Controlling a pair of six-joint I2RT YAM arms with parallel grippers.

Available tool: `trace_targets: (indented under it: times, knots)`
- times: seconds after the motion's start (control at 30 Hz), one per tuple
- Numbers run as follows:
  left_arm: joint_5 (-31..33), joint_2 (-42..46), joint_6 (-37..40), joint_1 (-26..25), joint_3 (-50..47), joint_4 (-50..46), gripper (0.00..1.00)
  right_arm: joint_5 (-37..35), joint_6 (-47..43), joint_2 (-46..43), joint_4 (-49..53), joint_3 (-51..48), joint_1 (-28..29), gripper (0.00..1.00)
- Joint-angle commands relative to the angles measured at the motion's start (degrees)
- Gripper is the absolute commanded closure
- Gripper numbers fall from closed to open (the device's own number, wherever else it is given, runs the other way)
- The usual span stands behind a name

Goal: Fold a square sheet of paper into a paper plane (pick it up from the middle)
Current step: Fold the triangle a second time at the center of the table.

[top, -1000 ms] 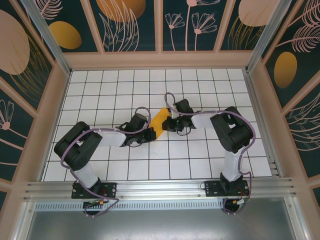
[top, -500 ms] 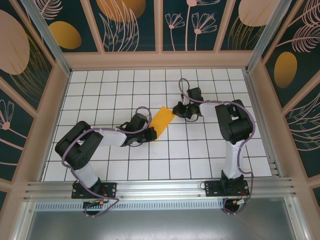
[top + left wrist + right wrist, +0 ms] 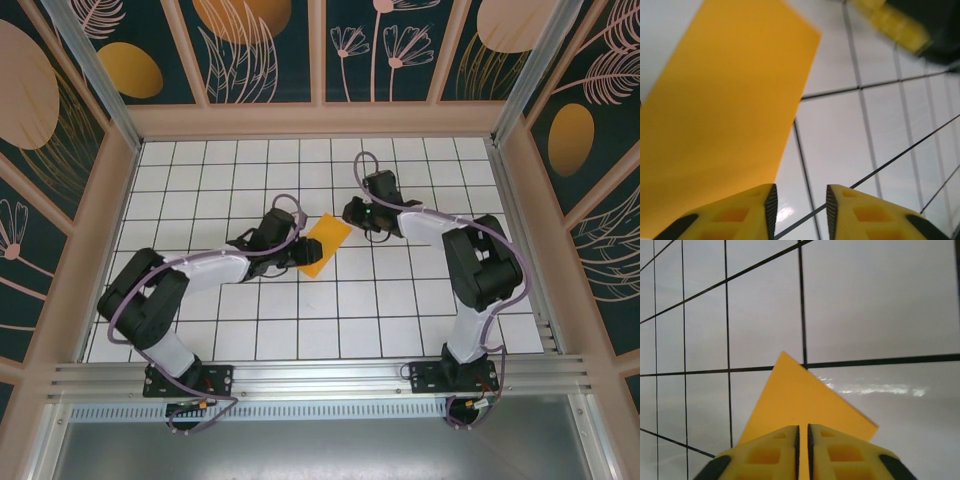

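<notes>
The square sheet of paper point(image 3: 323, 245) lies on the gridded floor, folded into an orange-yellow oblong. It is slanted from upper right to lower left. My left gripper point(image 3: 303, 250) sits at its left long edge. In the left wrist view the left gripper point(image 3: 800, 210) is open with only bare floor between its fingers. There the paper point(image 3: 720, 125) lies just left of the left finger point(image 3: 740, 212). My right gripper point(image 3: 350, 213) hovers just off the paper's upper right corner. Its jaws point(image 3: 802, 440) stand a thin slit apart over the paper point(image 3: 805, 400), holding nothing.
White tiles with black grid lines point(image 3: 400, 300) cover the floor, boxed in by wooden walls point(image 3: 320, 120) with dark painted panels. An aluminium rail point(image 3: 320, 380) with both arm bases runs along the near edge. The right gripper's yellow finger point(image 3: 890, 22) shows blurred beyond the paper.
The right gripper left the paper, drew back to the upper right, then edged closer. Both grippers have opened from shut, the left more widely. The paper is still folded into the same oblong on the floor.
</notes>
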State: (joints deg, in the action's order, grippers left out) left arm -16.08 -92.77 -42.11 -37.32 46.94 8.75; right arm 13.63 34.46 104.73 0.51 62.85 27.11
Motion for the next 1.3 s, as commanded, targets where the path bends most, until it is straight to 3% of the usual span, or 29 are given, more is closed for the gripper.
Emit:
trace_targets:
  times: [0.0,0.13,0.2,0.5,0.7,0.87,1.07,1.27]
  knots:
    - [2.89,3.44,0.89,3.57,-0.19,-3.13,0.62,-5.27,3.14,0.01,2.65,-0.86,3.69,0.8]
    - [5.93,6.52,-1.2,9.58,-4.92,-4.94,0.57,-4.82,3.26,2.71,2.9,2.1,8.97,0.79]
    - [7.54,7.38,-1.82,11.55,-6.36,-6.33,0.55,-3.05,2.89,4.99,3.1,4.05,11.25,0.84]
    - [7.74,6.96,-4.47,15.16,-8.44,-7.53,0.45,-0.44,-3.05,14.17,11.34,12.42,17.02,0.91]
    - [5.28,6.46,-3.83,15.13,-8.18,-6.75,0.45,3.36,-17.82,14.11,17.35,9.59,18.06,0.91]
    - [2.68,6.54,-1.0,15.13,-8.09,-6.56,0.45,4.55,-28.13,9.0,18.41,3.41,15.23,0.91]
    - [-1.45,7.95,-1.13,14.43,-9.05,-4.62,0.45,5.87,-17.64,3.13,8.94,4.25,12.09,0.85]
    - [-5.79,8.25,-4.22,11.72,-9.94,-1.68,0.43,-1.67,-6.37,1.91,4.9,2.64,9.44,0.68]
